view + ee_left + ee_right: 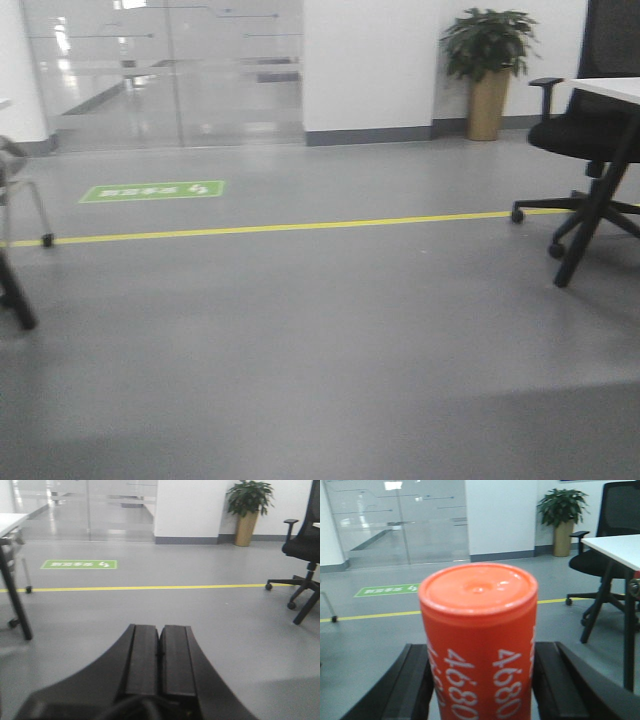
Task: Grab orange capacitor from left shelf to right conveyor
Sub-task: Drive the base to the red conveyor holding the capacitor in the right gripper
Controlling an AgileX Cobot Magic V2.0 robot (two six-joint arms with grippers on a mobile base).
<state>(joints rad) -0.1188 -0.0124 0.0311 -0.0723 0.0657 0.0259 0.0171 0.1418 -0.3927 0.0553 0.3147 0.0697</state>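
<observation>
Right gripper (480,685): fingers (412,685) pinching the orange capacitor (479,630) on both flanks.
Capacitor axis: upright, rimmed top up, "4680" printed along it.
Left gripper (160,652): fingers (142,660) pressed together, empty.
Carry, advised: level, firm grip, set down base-first.
Beyond: yellow floor line (290,227); right conveyor not in view.

Lower end of orange capacitor (478,645) out of view; floor sign (152,191) lettering unreadable

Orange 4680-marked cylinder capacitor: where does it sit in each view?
Exterior front: not in it.
Left wrist: not in it; left gripper shut, empty.
Right wrist: orange cylindrical capacitor centre foreground, clamped in right gripper.
Shared landmark: green rectangular floor sign, upper left in all three.
</observation>
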